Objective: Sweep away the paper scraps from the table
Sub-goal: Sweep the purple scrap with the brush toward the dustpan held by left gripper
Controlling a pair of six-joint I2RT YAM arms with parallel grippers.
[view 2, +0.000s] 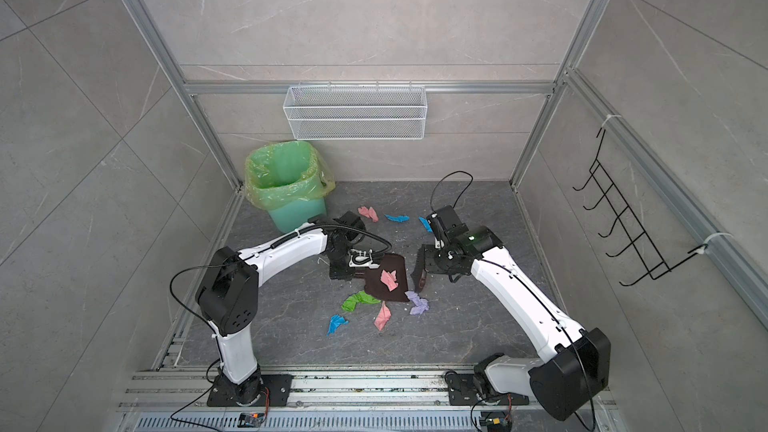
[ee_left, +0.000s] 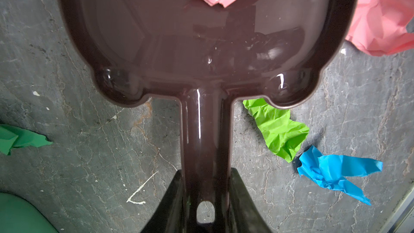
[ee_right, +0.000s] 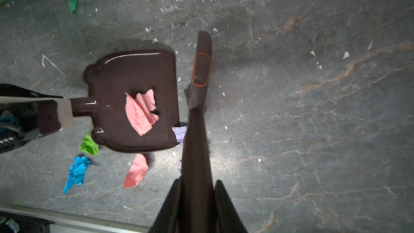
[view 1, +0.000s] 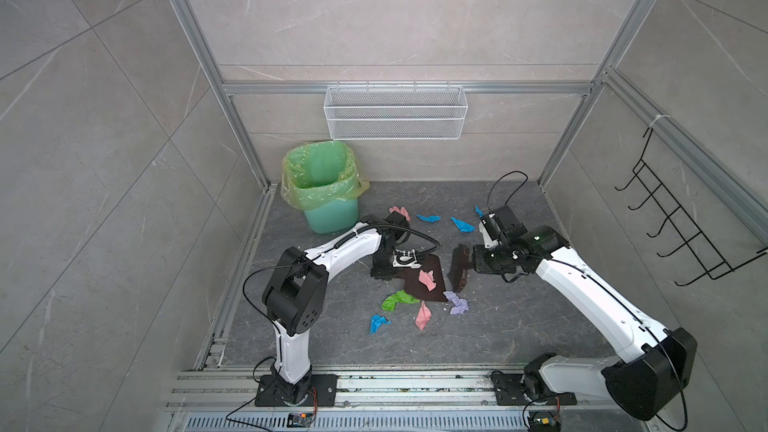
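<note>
My left hand (ee_left: pixel 206 171) grips the dustpan (ee_right: pixel 125 75) handle, my right hand (ee_right: pixel 197 181) the brush (ee_right: pixel 201 68) handle. One of the paper scraps (ee_right: pixel 141 113) lies in the pan, between both hands; others lie on the desk (ee_right: pixel 313 131) around it.

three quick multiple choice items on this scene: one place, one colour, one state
1. Where does the green bin stand?
A) back left corner of the table
B) inside the wire basket
C) beside the right arm's base

2. What colour is the scrap in the dustpan?
A) blue
B) pink
C) green

3. The left end effector is:
A) open over the bin
B) shut on the dustpan
C) open and empty

Answers: A, both top views show it there; B, a pink scrap lies in the dustpan; B, its fingers clamp the handle.
</note>
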